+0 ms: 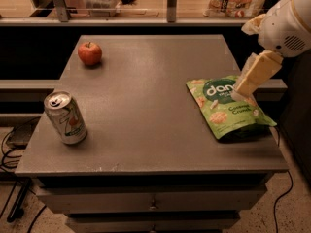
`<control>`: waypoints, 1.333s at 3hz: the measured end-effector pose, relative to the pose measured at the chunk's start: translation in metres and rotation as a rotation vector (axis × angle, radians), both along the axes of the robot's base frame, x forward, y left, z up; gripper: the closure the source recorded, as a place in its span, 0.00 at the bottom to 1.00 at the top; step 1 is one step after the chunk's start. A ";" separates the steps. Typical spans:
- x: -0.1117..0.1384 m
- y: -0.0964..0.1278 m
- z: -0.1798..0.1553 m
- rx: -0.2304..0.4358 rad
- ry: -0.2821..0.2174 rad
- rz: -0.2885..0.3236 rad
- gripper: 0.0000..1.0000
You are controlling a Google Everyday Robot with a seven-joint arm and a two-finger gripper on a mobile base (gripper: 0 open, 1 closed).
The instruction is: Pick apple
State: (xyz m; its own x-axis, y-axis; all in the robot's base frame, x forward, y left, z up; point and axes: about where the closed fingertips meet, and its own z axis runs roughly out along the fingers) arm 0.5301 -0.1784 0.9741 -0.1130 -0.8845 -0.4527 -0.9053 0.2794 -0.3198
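Note:
The apple point(90, 53) is small, round and red-orange with a short dark stem. It sits on the grey table point(146, 106) near the far left corner. My gripper point(244, 91) hangs from the white arm at the right side of the view, above the green snack bag point(228, 108). It is far to the right of the apple and holds nothing that I can see.
An upright silver soda can point(65, 117) stands at the table's front left. The green snack bag lies flat at the right edge. A shelf with bags and a clear container runs behind the table. Cables lie on the floor at left.

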 end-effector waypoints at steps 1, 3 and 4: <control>0.000 0.000 0.000 0.000 0.000 0.000 0.00; 0.034 0.050 -0.014 0.173 -0.005 -0.066 0.00; 0.062 0.086 -0.019 0.248 -0.014 -0.058 0.00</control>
State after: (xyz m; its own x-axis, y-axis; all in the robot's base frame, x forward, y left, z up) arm 0.5918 -0.0920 0.9548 -0.1527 -0.7383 -0.6570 -0.8815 0.4024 -0.2473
